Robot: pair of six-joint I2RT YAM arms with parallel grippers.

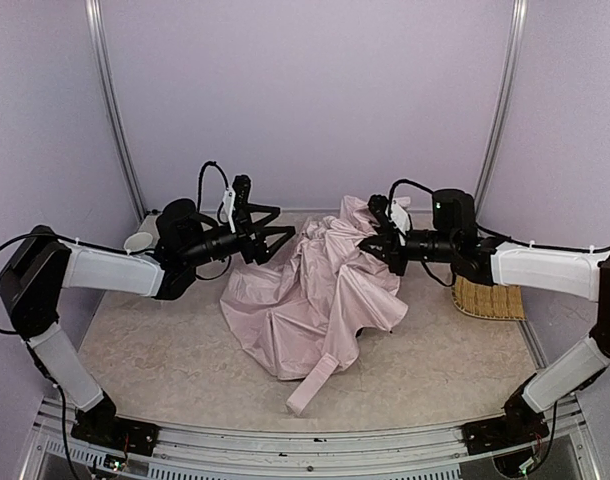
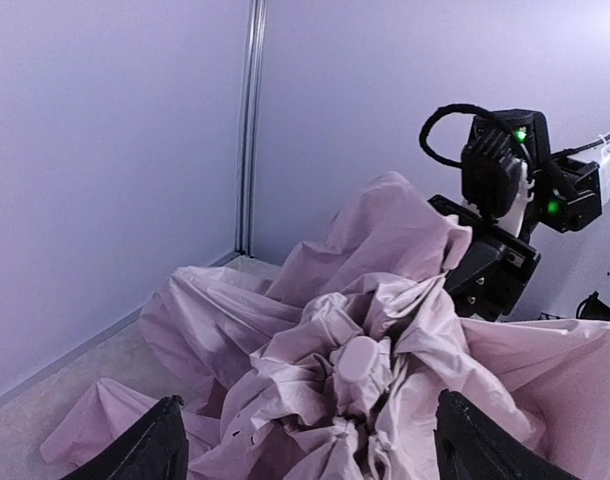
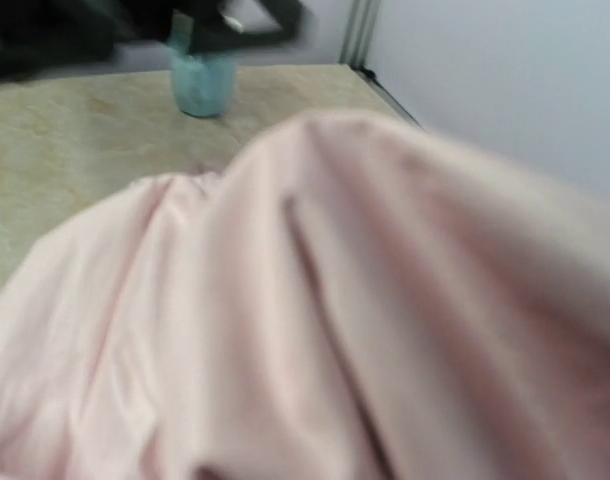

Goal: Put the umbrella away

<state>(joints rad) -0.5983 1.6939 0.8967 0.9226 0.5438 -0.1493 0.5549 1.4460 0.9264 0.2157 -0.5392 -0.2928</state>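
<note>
Left gripper [image 1: 283,221] gapes empty at the umbrella's [image 1: 305,300] ten o'clock; right gripper [image 1: 369,240], buried, grip unclear, may lose slack fabric.

Right jaws behind blurred umbrella [image 3: 335,300] fabric

The worktop [image 1: 165,350] is a beige, faintly marbled sheet under even, soft light that casts only weak shadows. A plain pale-lilac back wall [image 1: 305,90] rises from its far edge. Matching side walls [image 1: 35,120] stand along its left and right edges, joined at its far corners by slim metal strips [image 1: 115,110], and a silver rail [image 1: 315,445] runs along its near edge.
</note>
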